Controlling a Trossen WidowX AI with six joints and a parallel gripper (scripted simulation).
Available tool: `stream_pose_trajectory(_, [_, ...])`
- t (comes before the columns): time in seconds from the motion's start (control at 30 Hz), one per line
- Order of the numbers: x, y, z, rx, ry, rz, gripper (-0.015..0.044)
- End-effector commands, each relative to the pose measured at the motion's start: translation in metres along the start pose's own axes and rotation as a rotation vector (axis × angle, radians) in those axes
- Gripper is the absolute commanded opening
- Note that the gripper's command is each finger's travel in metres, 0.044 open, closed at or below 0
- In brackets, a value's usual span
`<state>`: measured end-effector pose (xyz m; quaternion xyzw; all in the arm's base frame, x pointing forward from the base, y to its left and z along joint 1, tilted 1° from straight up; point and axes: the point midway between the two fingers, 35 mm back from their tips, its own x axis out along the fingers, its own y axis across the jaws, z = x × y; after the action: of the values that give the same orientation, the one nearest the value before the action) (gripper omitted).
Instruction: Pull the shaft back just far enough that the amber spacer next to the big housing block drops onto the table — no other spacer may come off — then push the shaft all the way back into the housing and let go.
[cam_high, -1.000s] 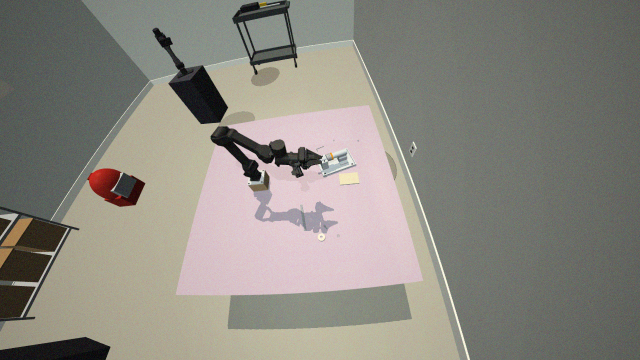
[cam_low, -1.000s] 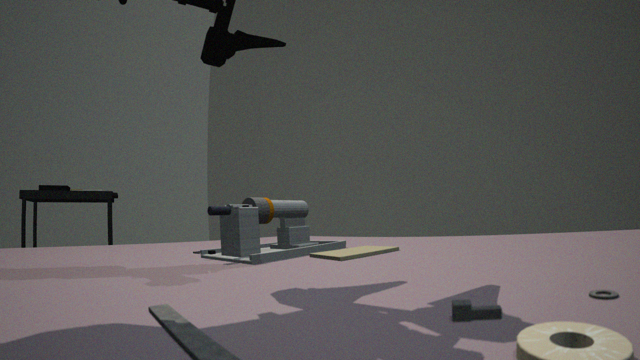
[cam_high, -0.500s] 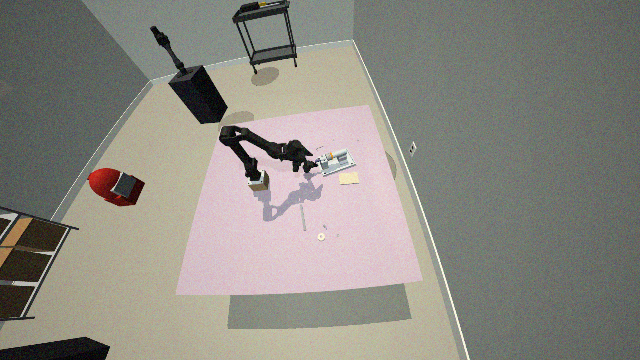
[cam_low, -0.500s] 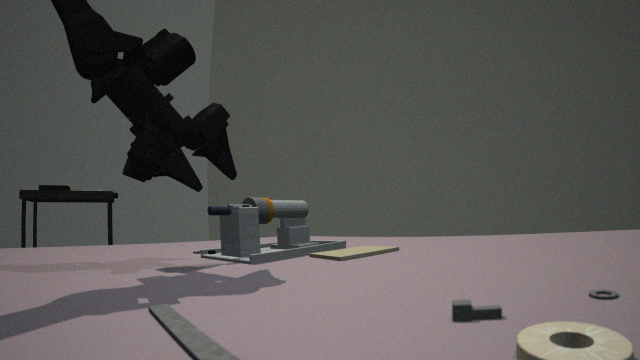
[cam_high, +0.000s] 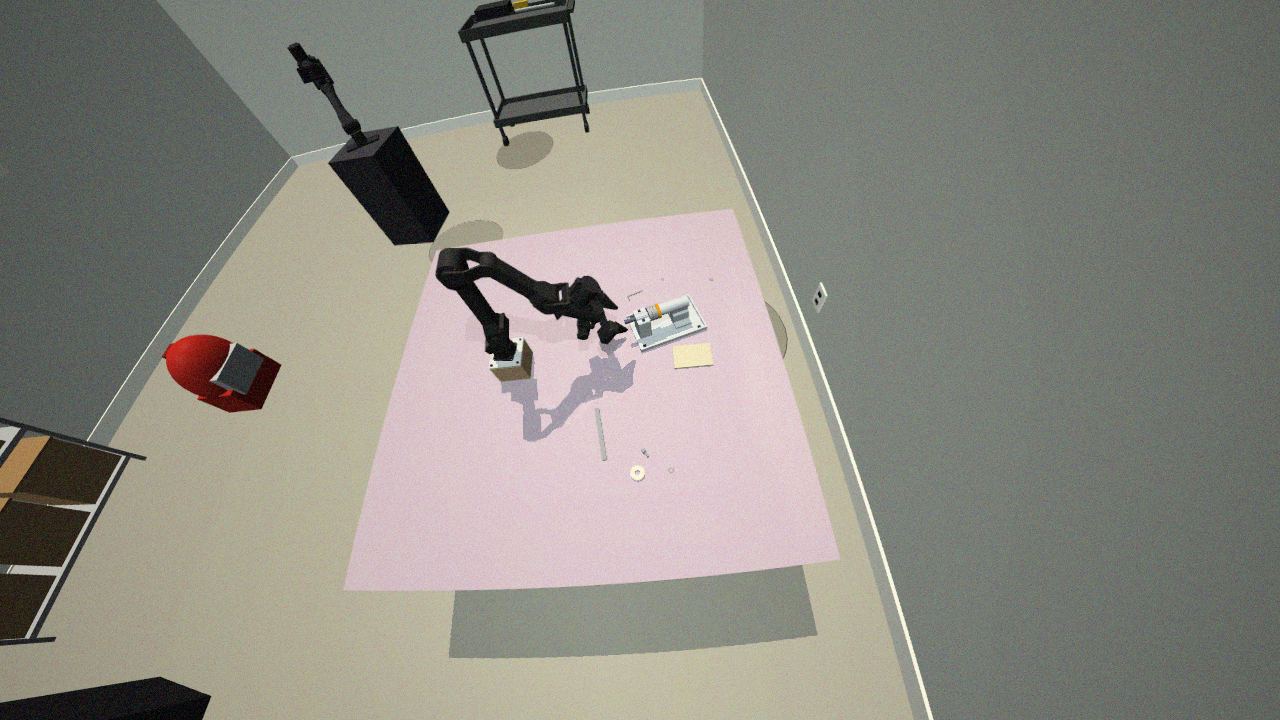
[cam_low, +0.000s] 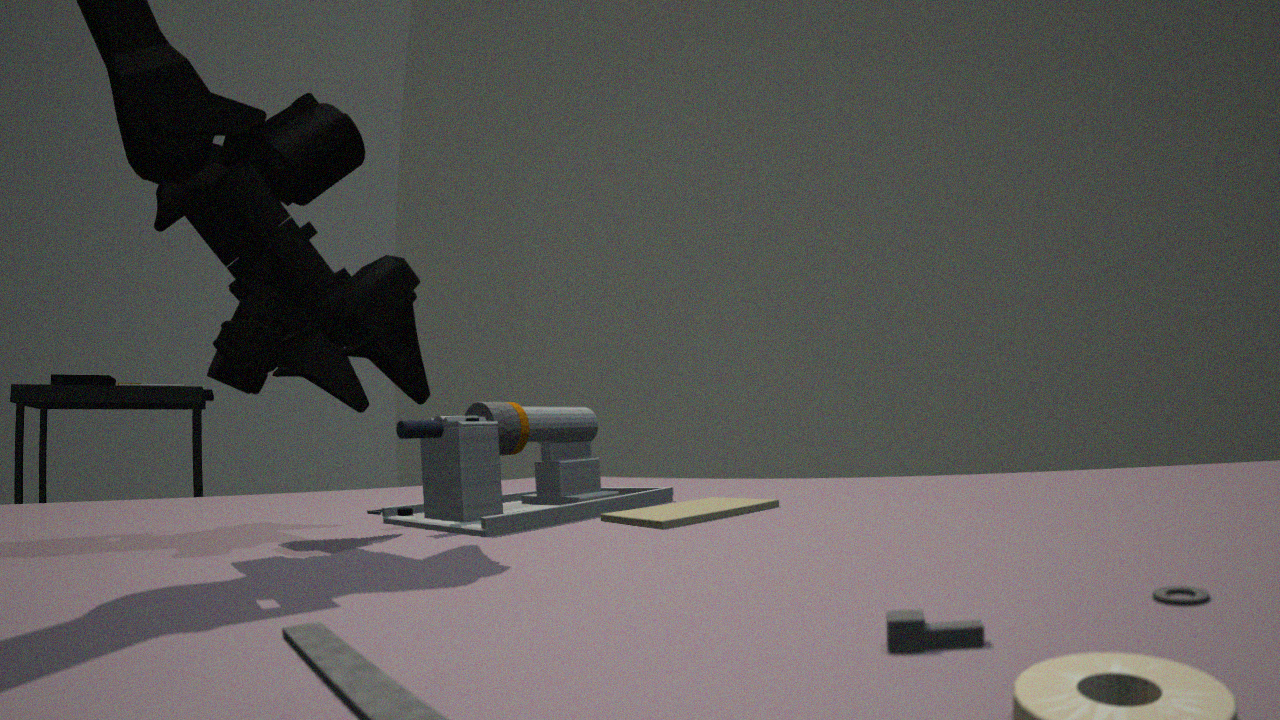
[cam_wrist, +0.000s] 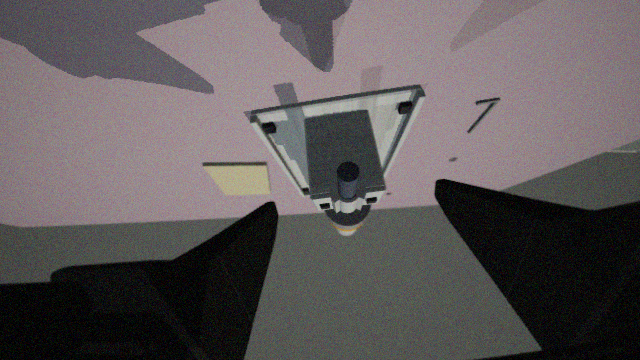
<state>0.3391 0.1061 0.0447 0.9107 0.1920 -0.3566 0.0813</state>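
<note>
My gripper (cam_high: 619, 318) (cam_low: 393, 404) (cam_wrist: 354, 198) is open and empty, its fingertips just above and behind the shaft's dark end (cam_low: 418, 429) (cam_wrist: 348, 172). That end sticks out of the near support block (cam_low: 474, 470) (cam_wrist: 340, 140) and shows between and slightly above the fingertips in the wrist view. The amber spacer (cam_high: 657, 309) (cam_low: 522, 428) is on the shaft line, against the pale cylindrical housing (cam_high: 675, 305) (cam_low: 563, 423). Grey spacer material (cam_low: 497, 420) lies between it and the near block; separate spacers cannot be told apart. The shaft inside is hidden.
The fixture stands on a rimmed base tray (cam_low: 581, 513). A yellow pad (cam_high: 692, 355) (cam_low: 689, 512) (cam_wrist: 245, 180) lies beside it, a hex key (cam_high: 634, 294) (cam_wrist: 482, 116) on the other side. Farther off lie a grey bar (cam_high: 601, 435), a bolt (cam_low: 905, 632), a washer (cam_low: 1163, 598) and a cream ring (cam_low: 1047, 689).
</note>
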Motion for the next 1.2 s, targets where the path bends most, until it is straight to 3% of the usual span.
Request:
stream_pose_trajectory(0.0, [0.0,0.0,0.001,0.004,-0.004,0.004,0.044])
stream_pose_trajectory(0.73, [0.001,0.0,0.0,-0.012,-0.007,0.003,0.044])
stream_pose_trajectory(1.17, [0.027,-0.004,-0.03,-1.21,-0.237,-0.189,0.044])
